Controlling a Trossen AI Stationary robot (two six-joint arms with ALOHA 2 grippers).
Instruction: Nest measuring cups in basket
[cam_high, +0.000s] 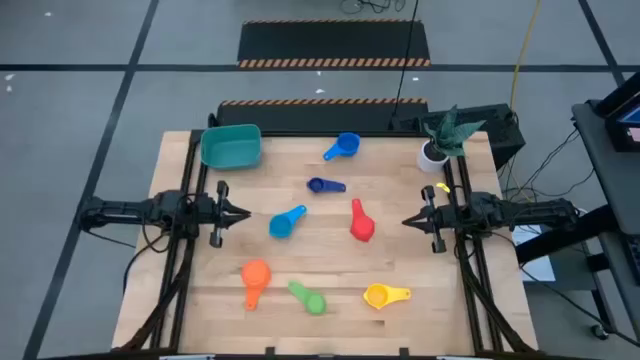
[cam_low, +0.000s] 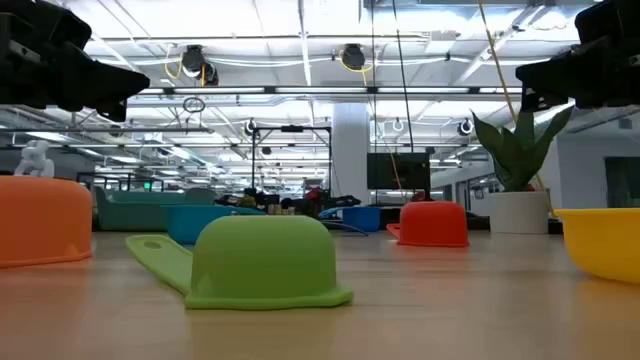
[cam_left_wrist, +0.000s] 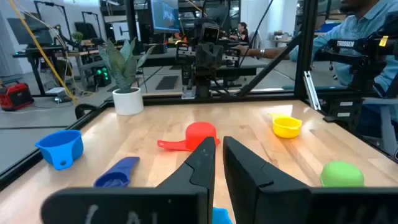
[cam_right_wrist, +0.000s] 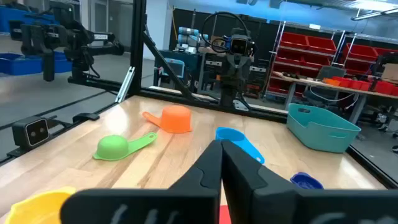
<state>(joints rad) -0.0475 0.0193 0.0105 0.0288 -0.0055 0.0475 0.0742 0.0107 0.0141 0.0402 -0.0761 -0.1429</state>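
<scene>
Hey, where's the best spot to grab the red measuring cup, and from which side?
Probably the red cup by its flat handle, coming straight down from above. It lies bowl-down on the table, so the rounded dome offers little to pinch. The handle points toward the far edge. The right pincer, shut and beside it, looks closest; the left pincer waits opposite.

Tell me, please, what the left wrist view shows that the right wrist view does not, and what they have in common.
Only the left wrist view shows the blue cup, the white plant pot and a person's sleeve. Only the right wrist view shows the orange cup and the teal basket. Both show the red cup, the green cup, the yellow cup, the dark blue cup and the light blue cup, though the left wrist view catches just its edge.
</scene>
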